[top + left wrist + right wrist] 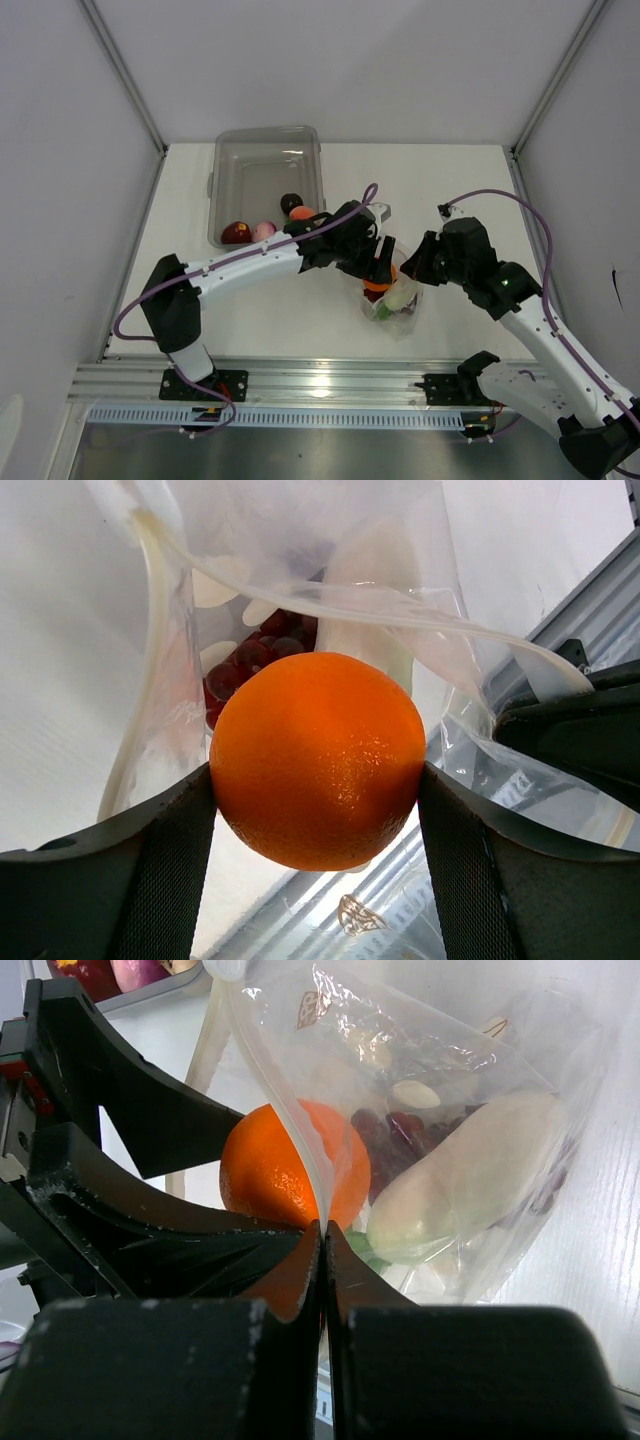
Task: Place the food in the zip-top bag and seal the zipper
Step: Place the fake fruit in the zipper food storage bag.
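- Right wrist view is showing the right gripper (322, 1235) pressing its jaws fully together on the mouth edge of the bag (450, 1050), pinching the zipper (285, 1110) strip and lifting it.
- Just past that pinch, the orange (270, 1165) is sitting at the bag's mouth, partly behind the edge plastic.
- Seen from the left wrist, the left gripper (316, 790) is standing wide apart, its fingers (170, 860) clamping the orange on both sides.
- Deeper in the bag, the grapes (395, 1130) and a white piece (470, 1180) are lying together. A green bit (362, 1247) is peeking out beneath them, though it is too hidden to tell what it is.
- From above, the bag is resting on the table (450, 190) between the two grippers, right of the middle.
- Farther back, the bin (265, 165) is standing at the table's far left, well apart from the bag.
- Along the bin's near wall, a dark red piece (236, 232), a pink bulb (263, 230), a dark ball (291, 203) and a peach (302, 213) are lying.
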You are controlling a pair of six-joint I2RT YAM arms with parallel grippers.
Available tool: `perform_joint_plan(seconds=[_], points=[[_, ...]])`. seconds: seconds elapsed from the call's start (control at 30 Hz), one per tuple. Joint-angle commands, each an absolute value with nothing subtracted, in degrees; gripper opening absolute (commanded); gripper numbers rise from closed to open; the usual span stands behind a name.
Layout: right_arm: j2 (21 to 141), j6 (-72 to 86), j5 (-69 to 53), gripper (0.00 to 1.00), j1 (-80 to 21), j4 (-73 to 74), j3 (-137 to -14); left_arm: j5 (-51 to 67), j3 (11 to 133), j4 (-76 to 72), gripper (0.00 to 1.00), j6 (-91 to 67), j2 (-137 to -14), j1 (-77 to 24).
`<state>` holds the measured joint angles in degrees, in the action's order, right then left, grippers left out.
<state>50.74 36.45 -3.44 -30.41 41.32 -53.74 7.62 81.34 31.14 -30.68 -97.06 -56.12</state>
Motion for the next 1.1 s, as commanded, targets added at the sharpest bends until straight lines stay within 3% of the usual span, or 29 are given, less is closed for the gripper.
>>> perform_joint_plan(seconds=[0.0, 0.1, 0.5, 0.53, 0.97, 1.07], points=[[49.39, 36.74, -2.81, 0.0, -30.67, 40.25, -55.9, 5.36, 82.54, 29.98, 0.66, -28.65, -93.44, -57.04], [49.4, 36.74, -2.55, 0.0, -30.67, 40.25, -55.81, 5.36, 81.39, 28.57, 0.77, -27.95, -92.03, -57.39], [49.04, 36.65, -2.29, 0.0, -30.67, 40.52, -55.37, 5.01, 80.51, 28.3, 0.89, -26.81, -90.44, -57.57], [49.04, 36.65, -2.37, 0.0, -30.76, 40.52, -55.37, 4.92, 80.59, 28.39, 0.96, -26.72, -90.53, -57.57], [49.39, 36.21, -2.02, 0.0, -30.76, 40.25, -54.32, 0.27, 73.75, 18.55, 0.93, -20.23, -76.13, -57.57], [49.4, 36.04, -1.85, 0.0, -30.67, 40.25, -53.79, -6.91, 74.17, 17.93, 1.0, -16.11, -72.18, -56.7]])
